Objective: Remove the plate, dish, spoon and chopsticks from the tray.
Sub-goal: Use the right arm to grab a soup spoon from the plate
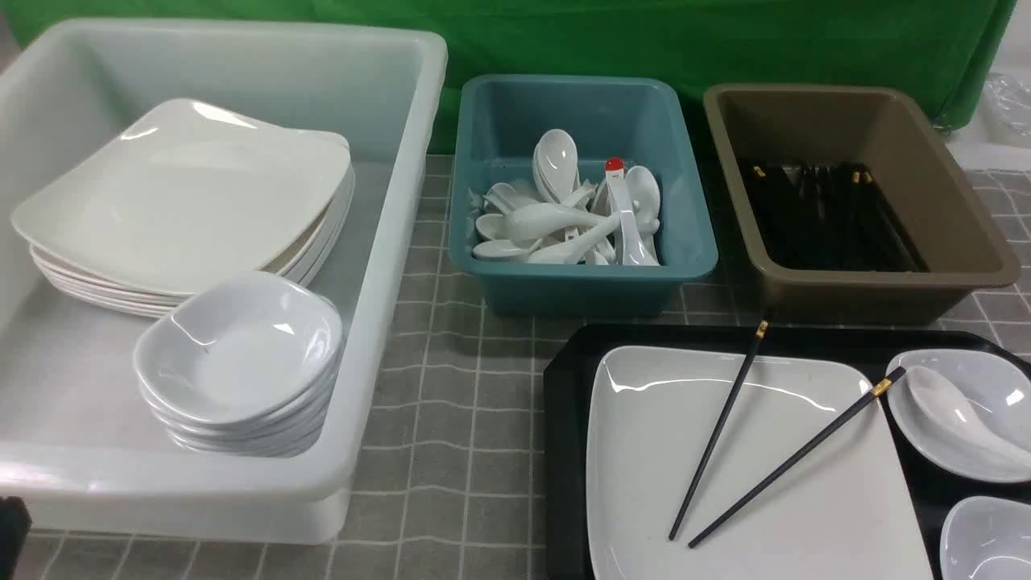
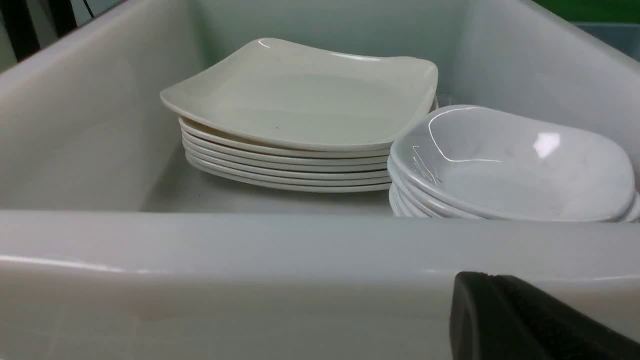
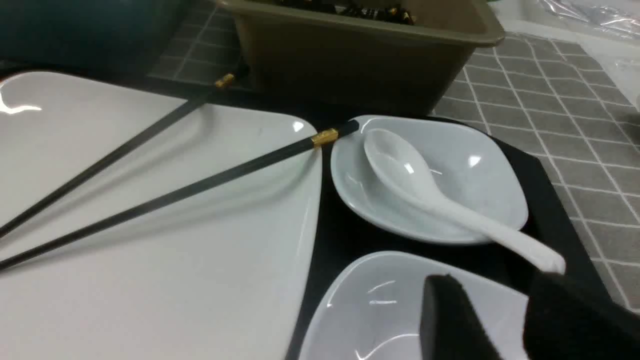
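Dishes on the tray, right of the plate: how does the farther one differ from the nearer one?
The farther dish holds the spoon, whose handle sticks out over its rim; the nearer dish is empty. One chopstick reaches its gold-banded end over the farther dish's rim; no chopstick reaches the nearer dish. Shared: both are small, shallow, glossy white, sitting on the black tray.

Quick count: one black tray (image 1: 564, 451), one big square plate (image 1: 644, 483), two loose chopsticks (image 1: 721, 423), two small dishes (image 1: 999, 387), one spoon (image 1: 946, 411). There are three tubs: one white tub (image 1: 387, 322), one teal tub (image 1: 580, 282), one brown tub (image 1: 862, 298). Six or seven stacked plates (image 1: 185, 209), about five stacked dishes (image 1: 242, 346), one red-tipped utensil (image 1: 616, 193). The spoon pile (image 1: 556, 221) and chopstick bundle (image 1: 830, 217) are too jumbled to count.
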{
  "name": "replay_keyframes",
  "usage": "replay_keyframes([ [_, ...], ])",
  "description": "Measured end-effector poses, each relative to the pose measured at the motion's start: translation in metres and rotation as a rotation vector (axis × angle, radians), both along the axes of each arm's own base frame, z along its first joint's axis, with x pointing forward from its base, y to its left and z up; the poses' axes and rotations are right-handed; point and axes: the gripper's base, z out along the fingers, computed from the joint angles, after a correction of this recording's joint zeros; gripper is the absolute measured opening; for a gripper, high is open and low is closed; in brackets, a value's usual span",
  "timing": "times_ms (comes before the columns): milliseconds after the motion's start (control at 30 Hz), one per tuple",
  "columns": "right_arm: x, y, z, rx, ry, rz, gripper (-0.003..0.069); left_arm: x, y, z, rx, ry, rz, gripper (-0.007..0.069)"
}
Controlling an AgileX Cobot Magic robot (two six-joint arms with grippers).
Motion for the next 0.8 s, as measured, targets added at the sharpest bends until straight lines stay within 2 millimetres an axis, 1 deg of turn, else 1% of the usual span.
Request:
replay_keyframes([
  [67,0.0,0.0,0.0,0.0,0.0,0.0,0.0268,0.0,0.0,0.0,-0.006,-0.003,0.0,0.002],
  [133,0.0,0.0,0.0,0.0,0.0,0.0,0.0268,0.001,-0.001,0.008,-0.134,-0.081,-0.001,0.002],
  [200,0.0,0.0,0.0,0.0,0.0,0.0,0.0268,0.001,-0.001,0.011,-0.204,-0.114,0.0,0.002],
  [267,0.0,0.0,0.0,0.0,0.0,0.0,0.0268,0.001,0.0,0.018,-0.343,-0.192,0.009,0.002],
  [300,0.0,0.0,0.0,0.0,0.0,0.0,0.0268,0.0,0.0,0.021,-0.37,-0.223,0.012,0.002],
  [367,0.0,0.0,0.0,0.0,0.0,0.0,0.0268,0.0,0.002,0.027,-0.387,-0.295,0.019,0.002],
  [400,0.0,0.0,0.0,0.0,0.0,0.0,0.0268,0.0,0.002,0.028,-0.386,-0.302,0.02,0.002],
  [433,0.0,0.0,0.0,0.0,0.0,0.0,0.0268,-0.002,0.004,0.034,-0.376,-0.371,0.025,0.002],
  [567,0.0,0.0,0.0,0.0,0.0,0.0,0.0268,-0.005,0.007,0.045,-0.371,-0.504,0.031,0.002],
  [600,0.0,0.0,0.0,0.0,0.0,0.0,0.0268,-0.006,0.007,0.045,-0.375,-0.511,0.031,0.002],
  [667,0.0,0.0,0.0,0.0,0.0,0.0,0.0268,-0.009,0.009,0.053,-0.429,-0.602,0.027,0.002],
  [733,0.0,0.0,0.0,0.0,0.0,0.0,0.0268,-0.016,0.012,0.063,-0.503,-0.745,0.013,0.002],
  [767,0.0,0.0,0.0,0.0,0.0,0.0,0.0268,-0.016,0.012,0.064,-0.507,-0.745,0.011,0.002],
  [800,0.0,0.0,0.0,0.0,-0.001,0.0,0.0268,-0.018,0.012,0.066,-0.525,-0.786,0.005,0.002],
])
